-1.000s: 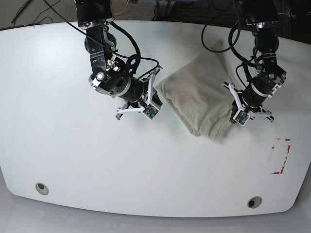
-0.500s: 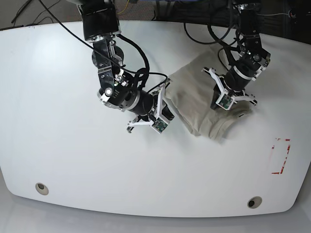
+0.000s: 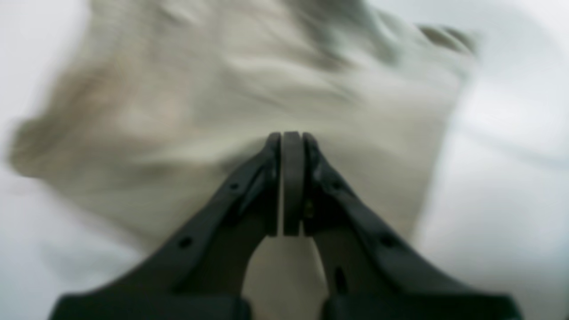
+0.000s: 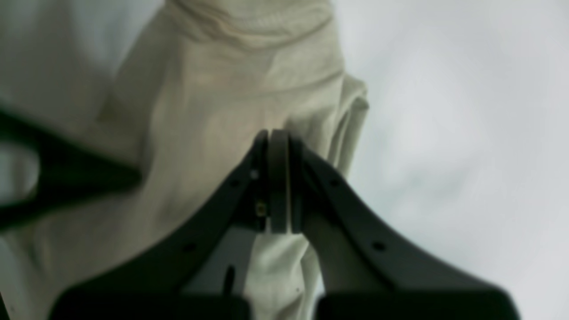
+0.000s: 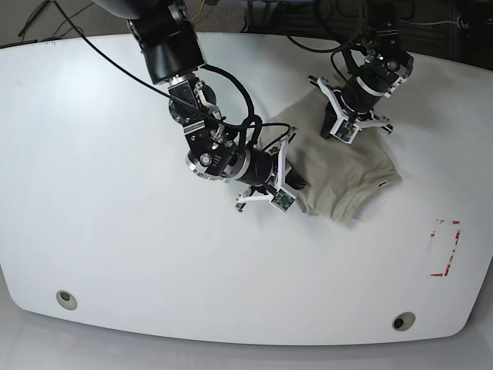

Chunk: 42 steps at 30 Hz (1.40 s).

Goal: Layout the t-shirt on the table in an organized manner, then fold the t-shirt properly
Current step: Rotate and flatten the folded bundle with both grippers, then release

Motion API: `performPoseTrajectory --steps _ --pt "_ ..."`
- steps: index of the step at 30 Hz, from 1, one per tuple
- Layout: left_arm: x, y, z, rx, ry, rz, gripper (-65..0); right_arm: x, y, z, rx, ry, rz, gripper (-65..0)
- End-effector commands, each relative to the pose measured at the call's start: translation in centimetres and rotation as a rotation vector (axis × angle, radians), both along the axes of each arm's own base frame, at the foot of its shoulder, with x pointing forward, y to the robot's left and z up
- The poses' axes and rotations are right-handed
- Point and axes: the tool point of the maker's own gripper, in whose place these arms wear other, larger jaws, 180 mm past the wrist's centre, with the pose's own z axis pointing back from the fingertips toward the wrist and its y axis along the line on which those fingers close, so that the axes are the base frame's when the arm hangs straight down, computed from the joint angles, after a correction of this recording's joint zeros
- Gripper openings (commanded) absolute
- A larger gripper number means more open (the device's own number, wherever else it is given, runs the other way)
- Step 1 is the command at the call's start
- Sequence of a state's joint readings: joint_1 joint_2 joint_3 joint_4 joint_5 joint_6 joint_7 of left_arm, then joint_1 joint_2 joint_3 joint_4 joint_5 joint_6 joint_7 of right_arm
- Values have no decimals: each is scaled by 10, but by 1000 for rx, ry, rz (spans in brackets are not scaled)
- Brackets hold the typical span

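Note:
The light beige t-shirt point(image 5: 343, 173) lies as a wrinkled bundle right of centre on the white table point(image 5: 115, 231). My left gripper point(image 5: 340, 126) is shut above the shirt's middle. In the left wrist view its fingertips point(image 3: 292, 135) press together over blurred fabric point(image 3: 222, 89), with nothing seen between them. My right gripper point(image 5: 298, 185) is shut at the shirt's near-left edge. In the right wrist view its tips point(image 4: 278, 133) are closed over a folded edge of the shirt point(image 4: 231, 98), whose ribbed collar shows at the top.
A red tape outline point(image 5: 445, 247) marks the table's right side. Two round grommet holes point(image 5: 66, 299) point(image 5: 403, 321) sit near the front edge. Black cables hang behind the arms at the back. A dark blurred arm part point(image 4: 66, 178) crosses the right wrist view's left side.
My left arm swept from the shirt's near-right corner to above its middle. My right arm moved rightward up to the shirt's left edge. The shirt's near-right part now lies more spread out.

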State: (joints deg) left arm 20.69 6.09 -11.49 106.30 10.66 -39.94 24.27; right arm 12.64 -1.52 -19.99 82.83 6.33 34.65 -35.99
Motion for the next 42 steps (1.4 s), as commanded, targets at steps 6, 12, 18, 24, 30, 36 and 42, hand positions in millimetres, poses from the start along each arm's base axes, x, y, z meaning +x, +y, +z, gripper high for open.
performPoseTrajectory --steps 6,12,18,24,30,36,42 --pt "-6 -4 3 -29 -12 -1 -650 18 16 -2 87 15 -17 -650" --pt "-11 0 -7 -20 20 -1 -650 18 14 -21 104 54 -33 -650" --pt "-12 15 -9 29 24 -19 -650 8 -5 -41 67 85 -47 -650" --pt "-14 32 -13 87 35 -42 -650 -9 -22 -58 37 113 -60 -650" --pt "-15 47 -20 131 54 -60 -650 -29 -31 -59 39 108 -85 -650" --pt "-12 63 -24 171 66 -72 -650 -48 -38 -61 17 129 -149 -650" --pt "-3 73 -27 190 70 -71 -650 -63 -37 -51 26 130 -176 -650"
